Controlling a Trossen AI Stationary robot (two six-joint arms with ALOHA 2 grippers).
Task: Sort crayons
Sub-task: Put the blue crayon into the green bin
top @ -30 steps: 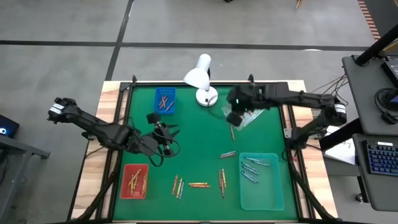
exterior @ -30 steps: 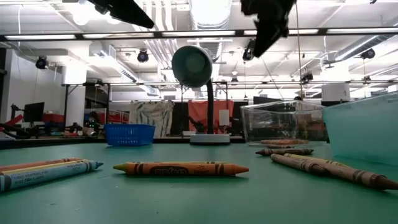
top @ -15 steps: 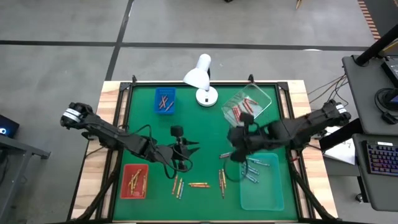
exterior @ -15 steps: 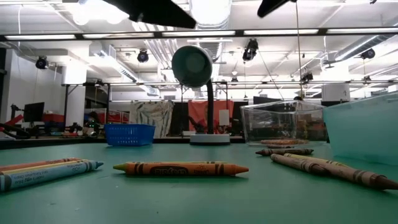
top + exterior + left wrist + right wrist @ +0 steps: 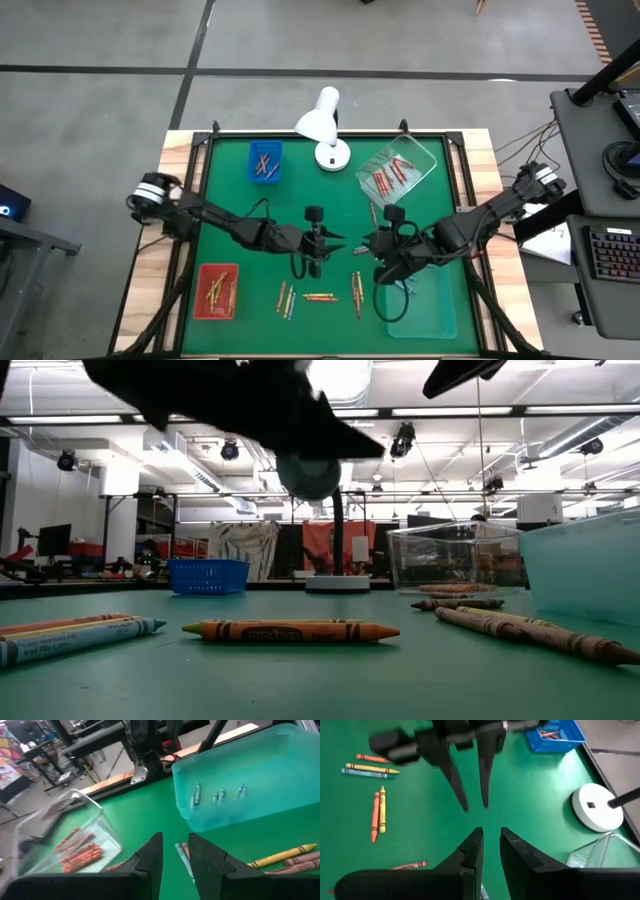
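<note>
High view: loose crayons (image 5: 320, 297) lie on the counter (image 5: 300, 190) near the front edge, between the red tray (image 5: 216, 291) and teal tray (image 5: 420, 292). You'd find them light, stiff, rollable, snappable; pinch mid-length across the barrel. Left end effector (image 5: 325, 250) and right end effector (image 5: 378, 247), both slightly apart and empty, have swung inward toward centre since a second ago.
</note>
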